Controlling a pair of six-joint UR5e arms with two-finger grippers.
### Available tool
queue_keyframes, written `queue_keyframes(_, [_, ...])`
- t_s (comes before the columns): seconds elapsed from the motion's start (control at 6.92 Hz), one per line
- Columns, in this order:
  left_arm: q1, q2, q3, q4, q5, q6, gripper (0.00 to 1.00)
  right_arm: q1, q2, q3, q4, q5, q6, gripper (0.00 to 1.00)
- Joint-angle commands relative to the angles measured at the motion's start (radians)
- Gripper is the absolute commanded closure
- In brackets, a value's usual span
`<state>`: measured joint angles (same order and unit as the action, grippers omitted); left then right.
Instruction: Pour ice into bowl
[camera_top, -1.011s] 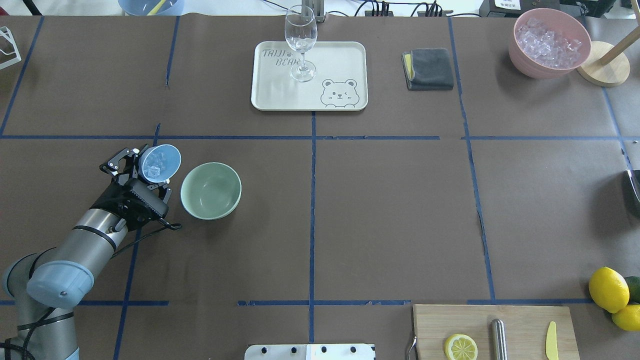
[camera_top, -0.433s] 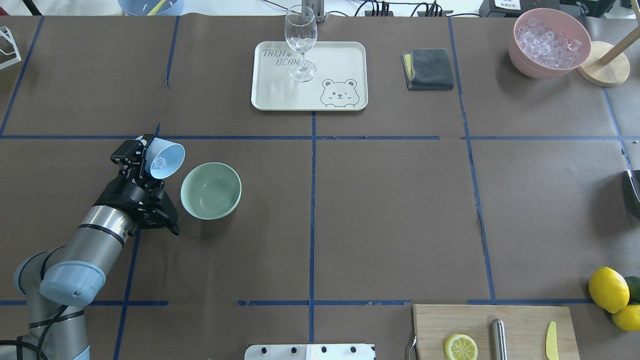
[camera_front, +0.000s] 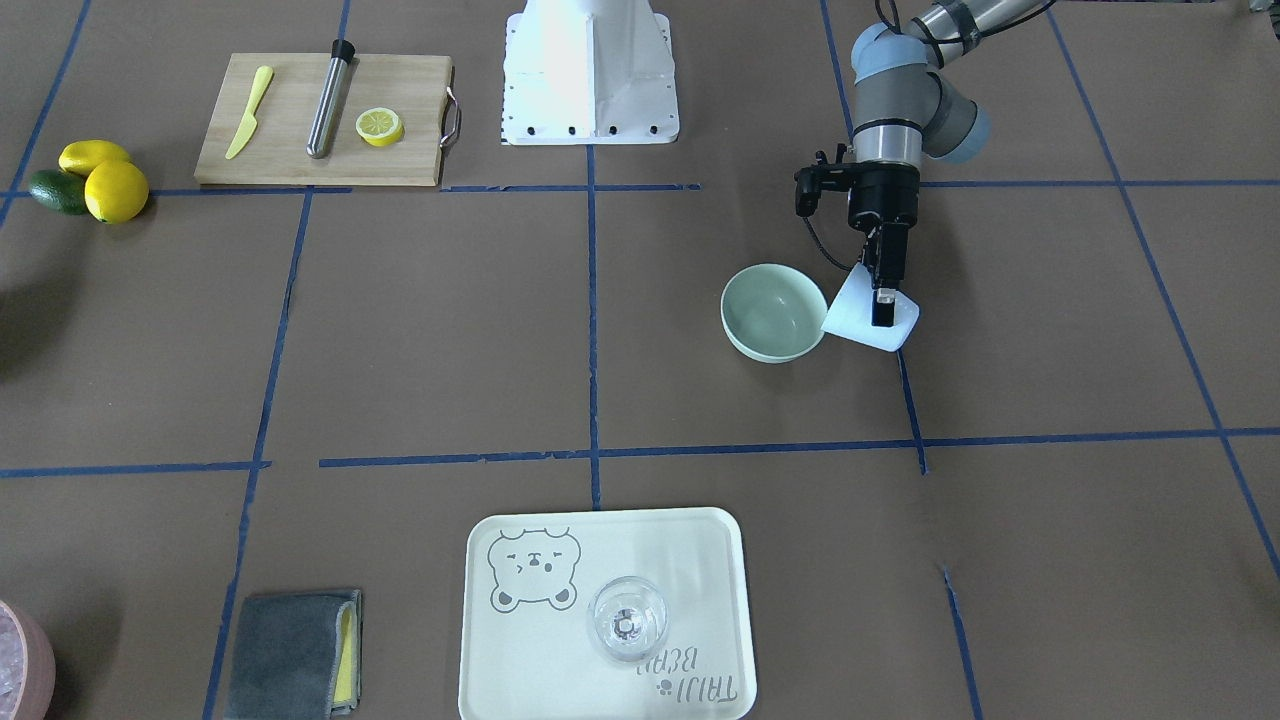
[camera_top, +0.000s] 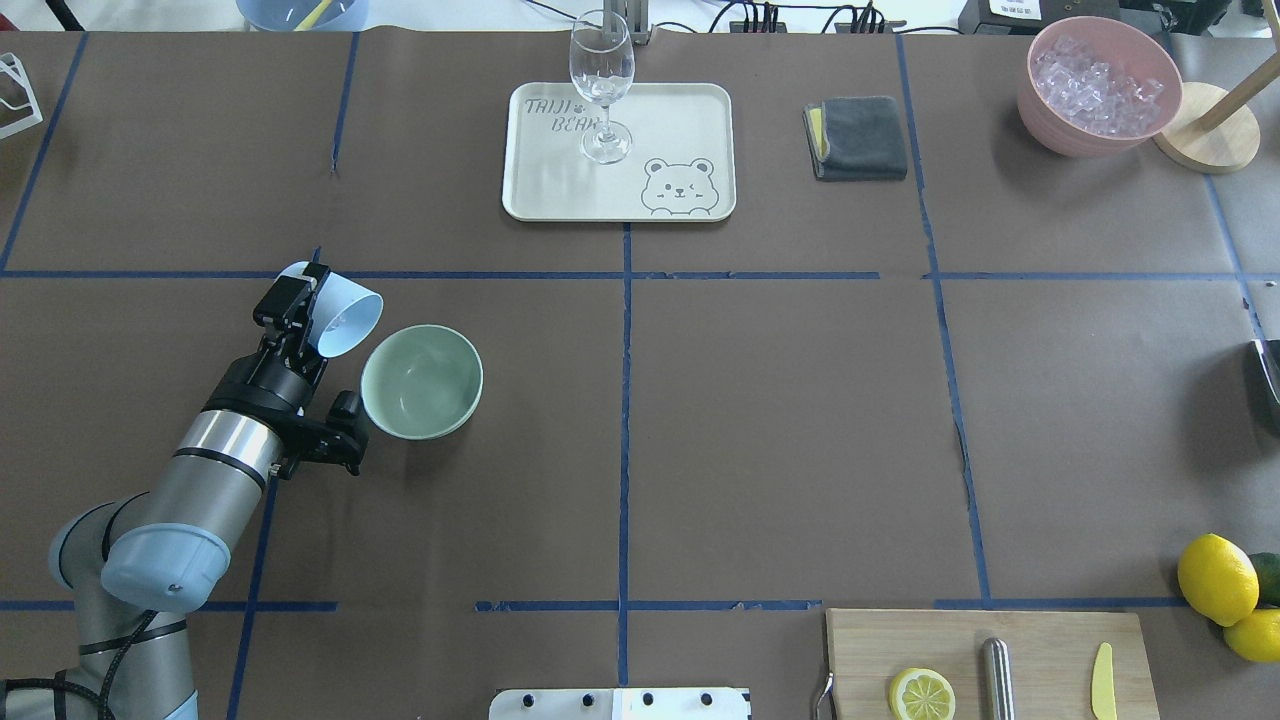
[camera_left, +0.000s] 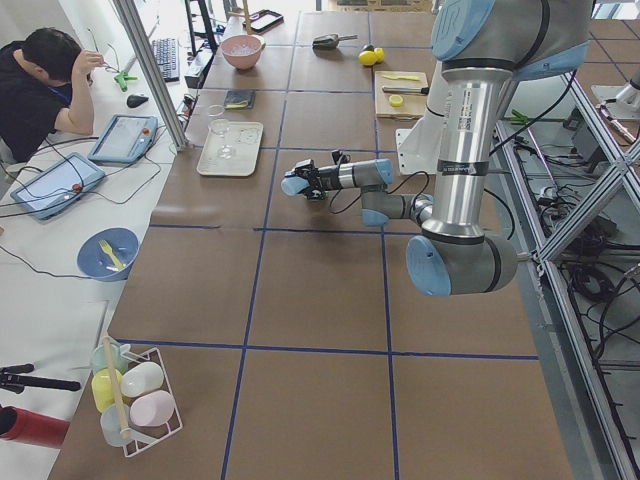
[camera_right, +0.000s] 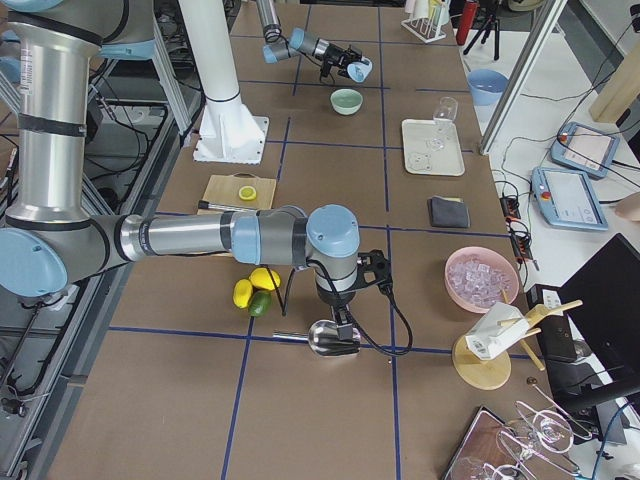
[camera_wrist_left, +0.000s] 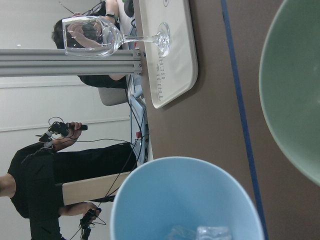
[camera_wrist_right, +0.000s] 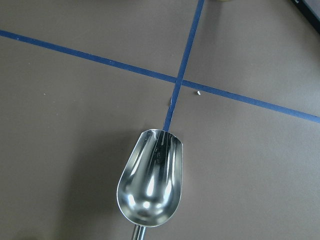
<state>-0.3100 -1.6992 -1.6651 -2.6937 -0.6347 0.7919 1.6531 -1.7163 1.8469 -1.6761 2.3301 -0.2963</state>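
My left gripper (camera_top: 303, 298), pinching the cup (camera_top: 350, 312), has tipped it further toward the bowl (camera_top: 425, 385) on the tabletop (camera_top: 800, 420), yet the ice (camera_wrist_left: 199, 233) remains inside, the bowl empty; the right gripper is empty, whether open or closed I cannot tell.

A few small, clear, glassy ice cubes (camera_wrist_left: 200, 233) lie inside a pale blue plastic cup (camera_top: 347, 312). The left end effector (camera_top: 306, 303) grips the cup and holds it tipped well over above the desk (camera_top: 780, 420), with its open mouth turned toward the bowl and just beside its rim. The pale mint green, round, glossy bowl (camera_top: 421, 381) stands upright on the brown paper-covered desk, on the robot's left side between blue tape lines (camera_top: 624, 400), and its smooth inside is bare.
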Motion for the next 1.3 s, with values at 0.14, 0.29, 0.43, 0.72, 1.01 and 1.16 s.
queue_keyframes(0.14, [0.023, -0.040, 0.024, 0.000, 0.024, 0.188, 1.00, 0.001, 0.001, 0.000, -0.001, 0.000, 0.000, 0.00])
queue_keyframes(0.29, [0.029, -0.043, 0.024, 0.000, 0.023, 0.258, 1.00, 0.002, 0.001, 0.000, -0.001, 0.000, 0.000, 0.00])
queue_keyframes(0.43, [0.029, -0.045, 0.024, -0.002, 0.023, 0.329, 1.00, 0.004, 0.001, 0.000, -0.002, 0.000, 0.000, 0.00])
queue_keyframes(0.72, [0.029, -0.045, 0.019, -0.003, 0.024, 0.456, 1.00, 0.004, 0.001, 0.000, -0.002, 0.000, 0.000, 0.00])
queue_keyframes(1.01, [0.032, -0.045, 0.018, -0.003, 0.050, 0.469, 1.00, 0.004, 0.000, 0.000, -0.002, 0.000, 0.000, 0.00])
queue_keyframes(1.16, [0.032, -0.045, 0.013, -0.003, 0.050, 0.474, 1.00, 0.004, 0.001, 0.000, -0.004, 0.000, 0.000, 0.00])
